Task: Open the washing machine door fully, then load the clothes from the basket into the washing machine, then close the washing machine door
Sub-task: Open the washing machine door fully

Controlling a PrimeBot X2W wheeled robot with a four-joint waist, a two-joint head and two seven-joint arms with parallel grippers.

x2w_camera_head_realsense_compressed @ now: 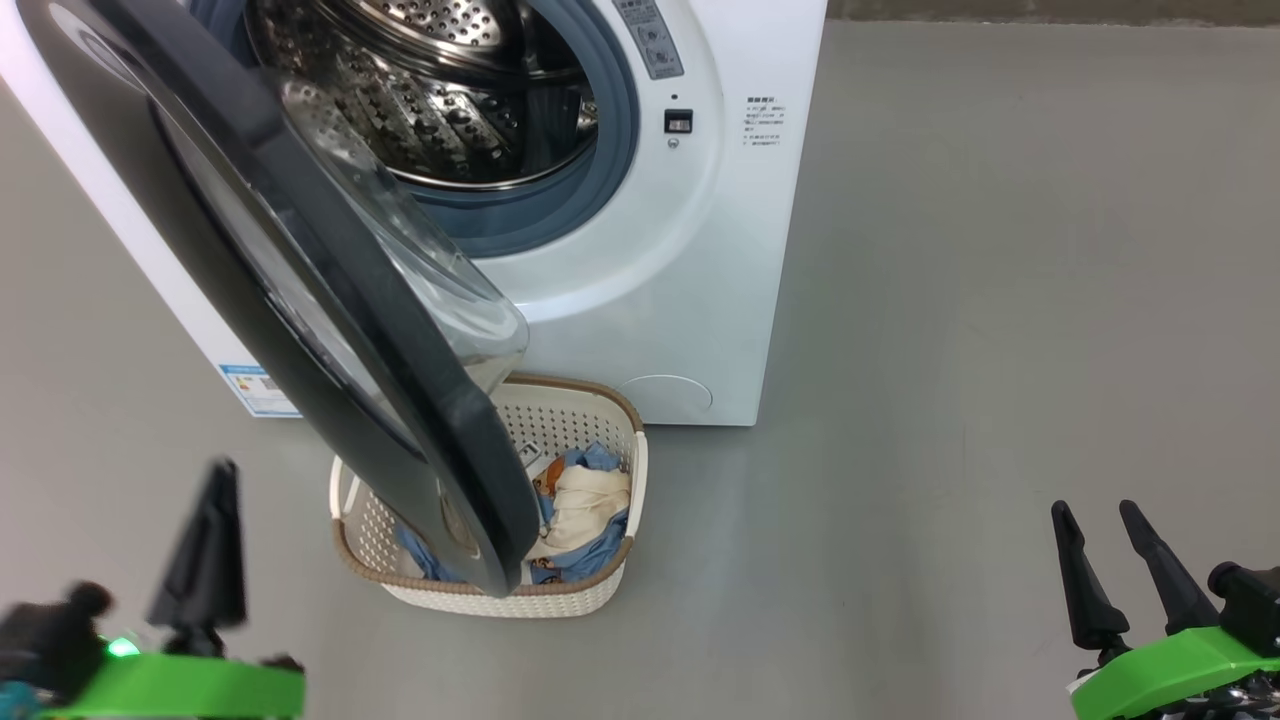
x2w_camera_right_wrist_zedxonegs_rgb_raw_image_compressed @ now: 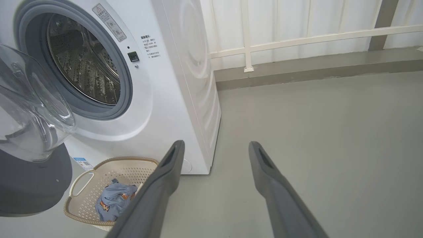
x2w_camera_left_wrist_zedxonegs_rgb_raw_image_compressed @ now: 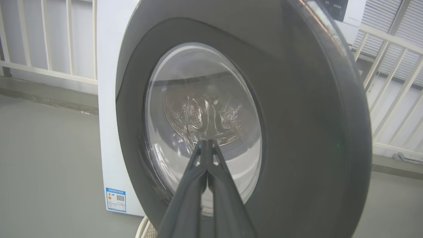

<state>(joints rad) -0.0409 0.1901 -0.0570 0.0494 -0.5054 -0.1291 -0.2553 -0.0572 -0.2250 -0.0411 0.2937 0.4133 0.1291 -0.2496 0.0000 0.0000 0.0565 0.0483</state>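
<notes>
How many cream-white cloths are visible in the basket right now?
1. The cream-white cloth lies atop blue garments in the basket, right of the door, which may hide more.

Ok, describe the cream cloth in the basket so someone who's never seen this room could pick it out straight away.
Find the white front-loading washing machine with its round black-rimmed door open. On the floor in front sits a cream perforated basket with a brown rim. Inside, the cloth is the only plain cream-white piece, lying among blue printed garments.
</notes>
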